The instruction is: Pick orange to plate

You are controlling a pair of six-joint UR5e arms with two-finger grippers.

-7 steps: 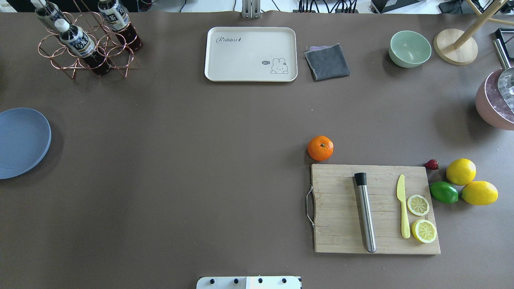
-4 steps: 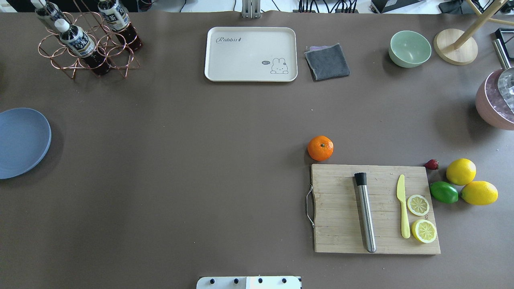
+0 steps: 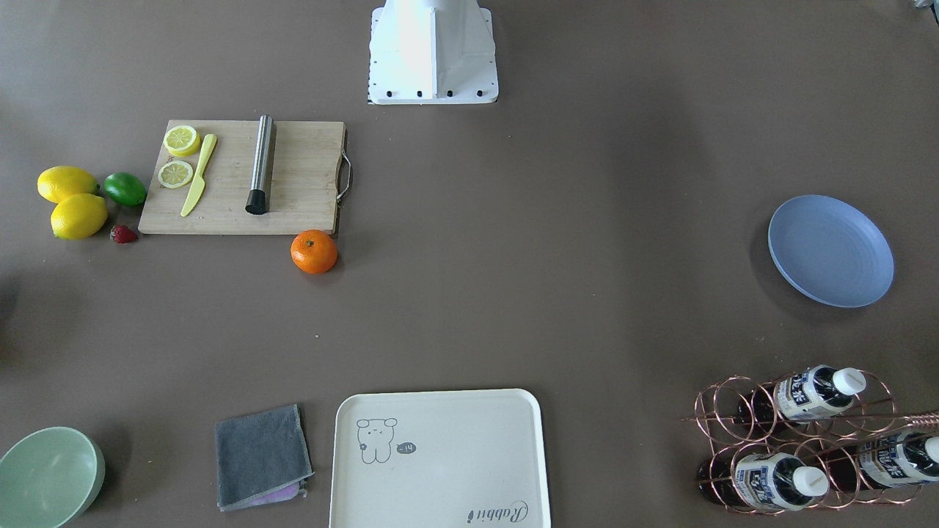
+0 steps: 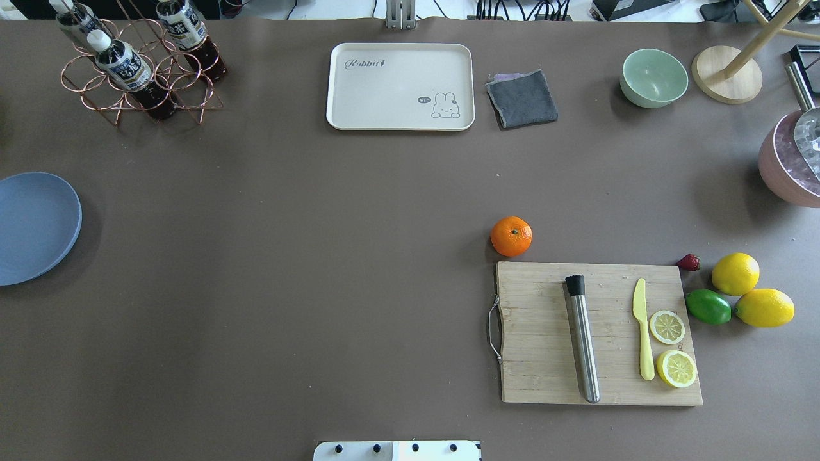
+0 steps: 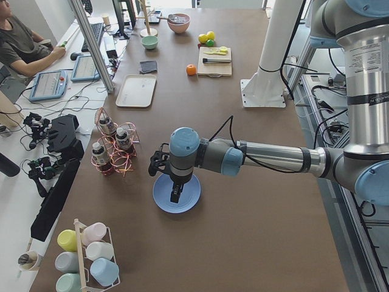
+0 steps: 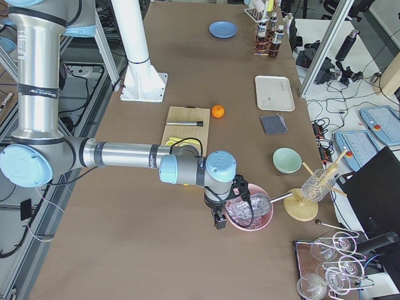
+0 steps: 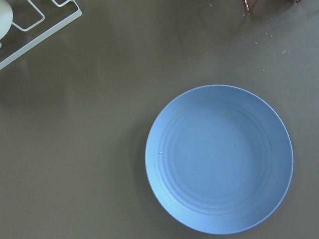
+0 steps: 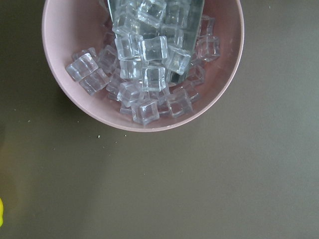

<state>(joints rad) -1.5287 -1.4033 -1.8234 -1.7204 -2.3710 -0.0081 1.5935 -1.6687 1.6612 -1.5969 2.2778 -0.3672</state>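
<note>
Orange (image 4: 511,236) lies free beside the cutting board (image 4: 544,358), plate (image 4: 32,227) far from it, pickup unstarted (left gripper (image 5: 175,194), right gripper (image 6: 219,221): can't tell how open)

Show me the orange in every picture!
Front-facing: orange left of centre, below wooden board.
Overhead: orange right of centre, above board.
Exterior left: orange top, left of board.
Exterior right: orange upper middle, right of board.
Left wrist: not there.
Right wrist: not there.
Landmark: the board.

Orange (image 4: 511,236): bright orange, dark green stem dot. Plate (image 7: 219,159): matte light blue, faint concentric rings. Tray (image 4: 400,86): cream, rabbit line drawing. Bowl (image 4: 653,77): pale green.
</note>
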